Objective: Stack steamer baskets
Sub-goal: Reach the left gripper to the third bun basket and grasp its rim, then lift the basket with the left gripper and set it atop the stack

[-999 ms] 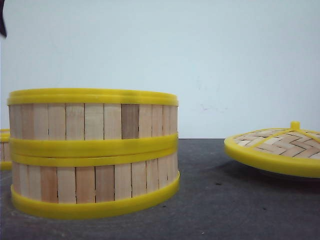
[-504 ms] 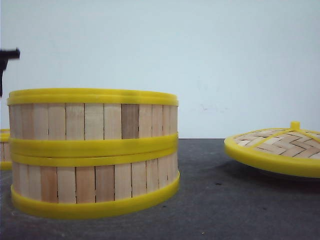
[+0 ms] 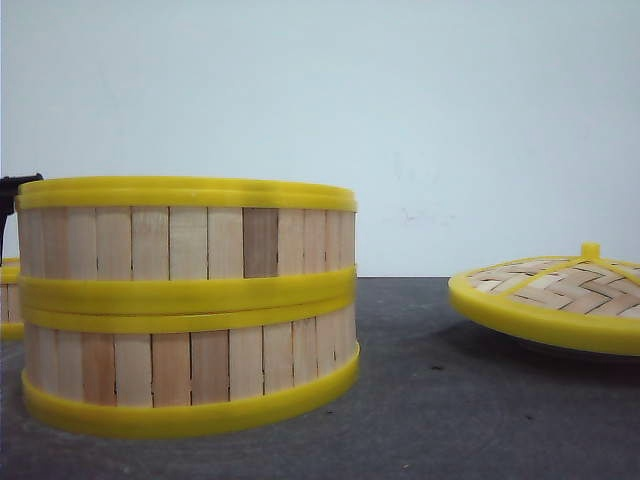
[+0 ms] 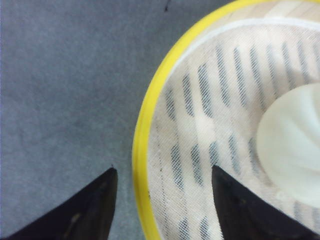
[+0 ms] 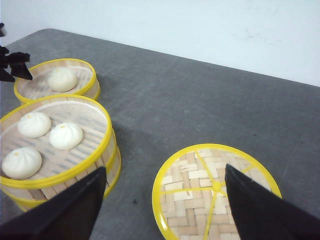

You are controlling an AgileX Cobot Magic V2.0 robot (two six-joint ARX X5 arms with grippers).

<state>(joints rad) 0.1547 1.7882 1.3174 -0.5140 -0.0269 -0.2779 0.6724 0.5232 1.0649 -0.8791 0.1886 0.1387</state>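
Two steamer baskets stand stacked point(image 3: 187, 305) on the grey table point(image 3: 470, 400), filling the 9 o'clock half of the front view. The top one holds three white buns point(image 5: 35, 142). The third basket point(image 5: 57, 80) sits alone just behind the stack, toward 10 o'clock in the right wrist view, with one bun point(image 5: 62, 79) inside.

The left gripper point(image 4: 162, 205) hangs over this single basket, jaws spread wide and holding nothing. The yellow rim point(image 4: 142, 145) runs between the two dark fingers point(image 4: 95, 210): one tip lies outside over the table, the other inside over the cloth liner point(image 4: 210, 115). Whether the tips touch the basket cannot be told.

The right gripper point(image 5: 162, 200) is also wide open and empty, above the table between the stack at 9 o'clock and the woven lid point(image 5: 215, 192) at 5 o'clock, well apart from the single basket.
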